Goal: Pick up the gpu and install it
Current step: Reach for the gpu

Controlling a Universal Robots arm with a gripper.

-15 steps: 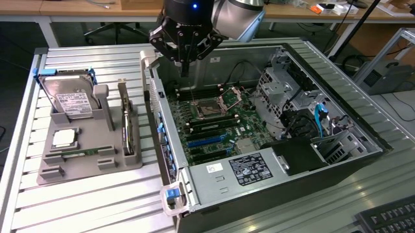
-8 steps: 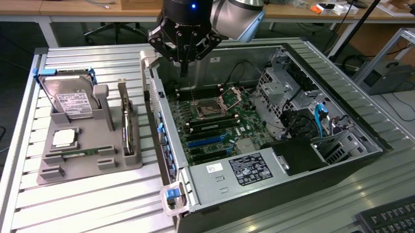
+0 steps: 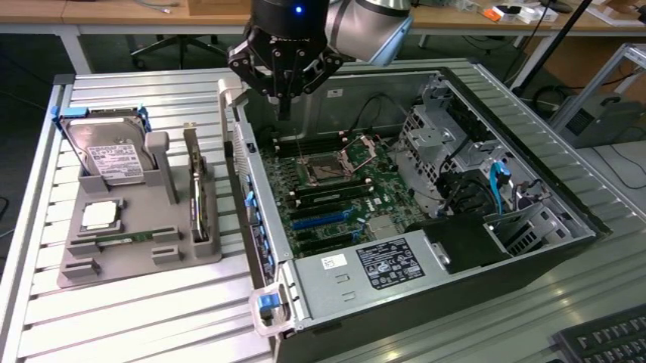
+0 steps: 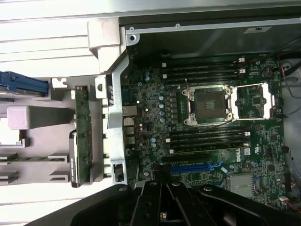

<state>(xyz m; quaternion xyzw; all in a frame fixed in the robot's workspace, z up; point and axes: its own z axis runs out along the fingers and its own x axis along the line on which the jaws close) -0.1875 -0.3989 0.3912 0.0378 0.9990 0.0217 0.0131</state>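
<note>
I see the gpu (image 3: 198,193) standing on its long edge in a slot of the grey holder (image 3: 131,265), on the side of the holder nearest the computer case (image 3: 474,302). In the wrist view the gpu (image 4: 81,136) shows edge-on as a thin strip of green board running alongside the case's rear metal wall, near it but not touching. Nothing is gripping the card.

The same holder carries three other parts:
- a hard drive (image 3: 113,159) with a white label, propped upright at the far end;
- a square processor chip (image 3: 101,215) lying flat in a recess;
- a slim memory stick (image 3: 126,238) on edge just below the chip.

The holder rests on the slatted metal counter (image 3: 121,318), towards the exterior view's left. The case lies open just beside it, towards the exterior view's right.

The pincer (image 3: 286,106) hangs over the far rear corner of the case, pointing down, well apart from the gpu. Its fingertips are together; I read it as closed and holding nothing. In the wrist view the pincer (image 4: 162,202) appears as dark fingers pressed together above the motherboard (image 4: 150,122).

Inside the case:
- the motherboard (image 3: 333,197) lies flat, with the processor socket (image 3: 328,166) open;
- a blue slot (image 4: 193,167) sits near the pincer's tips;
- the power supply (image 3: 368,272) fills the near corner.
</note>
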